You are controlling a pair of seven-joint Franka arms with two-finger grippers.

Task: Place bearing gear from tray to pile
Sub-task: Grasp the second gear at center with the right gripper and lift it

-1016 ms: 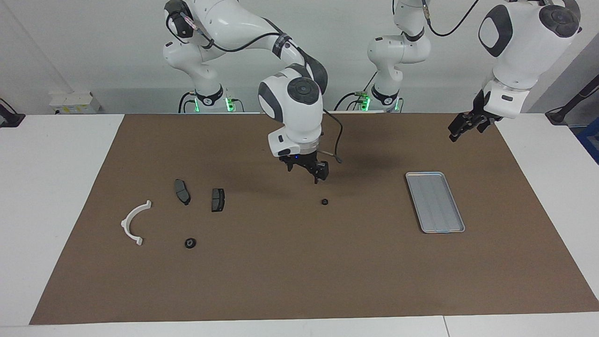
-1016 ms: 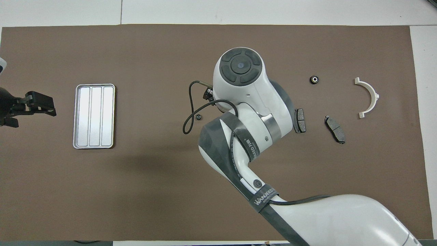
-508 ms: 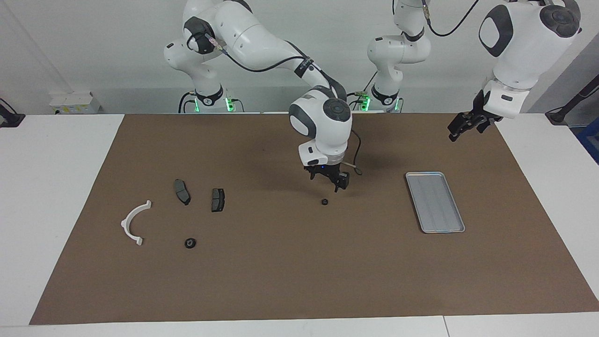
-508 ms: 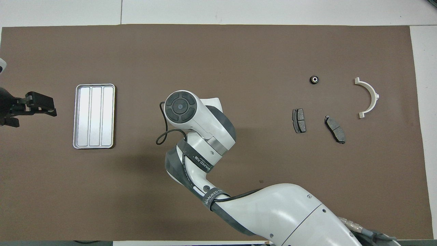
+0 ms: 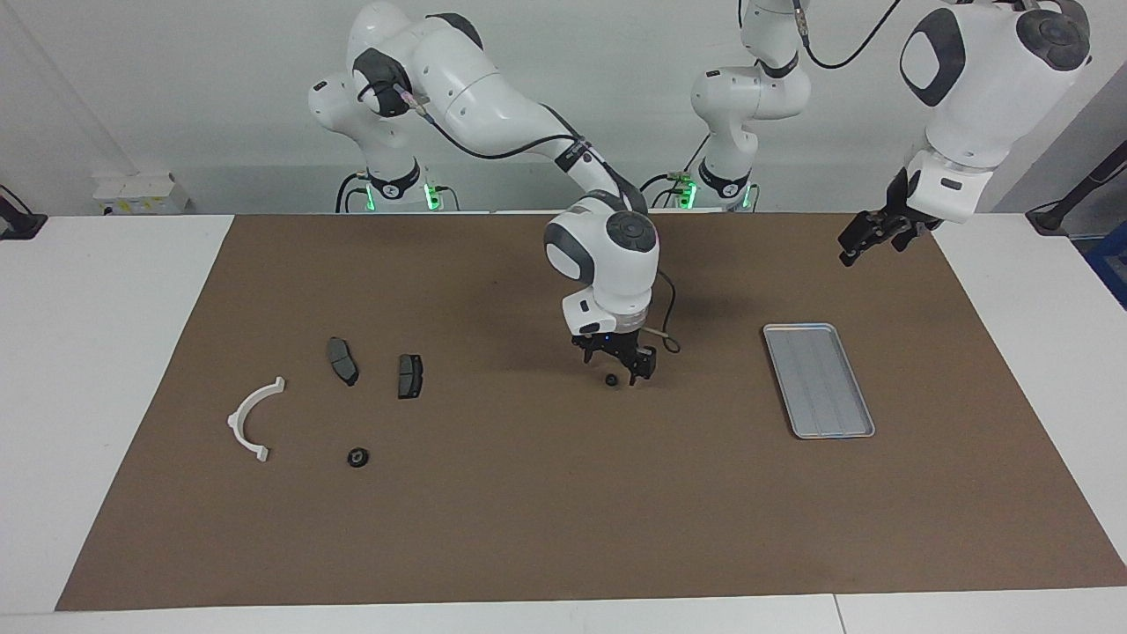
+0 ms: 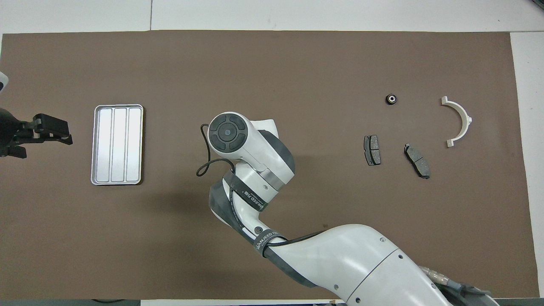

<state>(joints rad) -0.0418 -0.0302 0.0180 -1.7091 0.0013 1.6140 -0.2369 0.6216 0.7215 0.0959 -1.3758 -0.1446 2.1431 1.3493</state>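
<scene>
A small black bearing gear (image 5: 610, 379) lies on the brown mat between the tray and the pile. My right gripper (image 5: 618, 372) is open and low over it, its fingers on either side of the gear. In the overhead view the right arm's hand (image 6: 229, 132) hides this gear. The silver ridged tray (image 5: 819, 380) (image 6: 117, 144) is empty. The pile holds a white half-ring bracket (image 5: 239, 414) (image 6: 466, 117) and two dark brake pads (image 5: 342, 360) (image 5: 409, 375). My left gripper (image 5: 867, 233) (image 6: 49, 129) waits in the air near the tray's end of the mat.
A second black bearing gear (image 5: 357, 457) (image 6: 391, 99) lies by the pile, farther from the robots than the brake pads (image 6: 372, 149) (image 6: 417, 160). The brown mat (image 5: 546, 528) covers most of the white table.
My right gripper swung from the middle of the mat toward the tray's side, then came down around the loose bearing gear. The left arm barely moved.
</scene>
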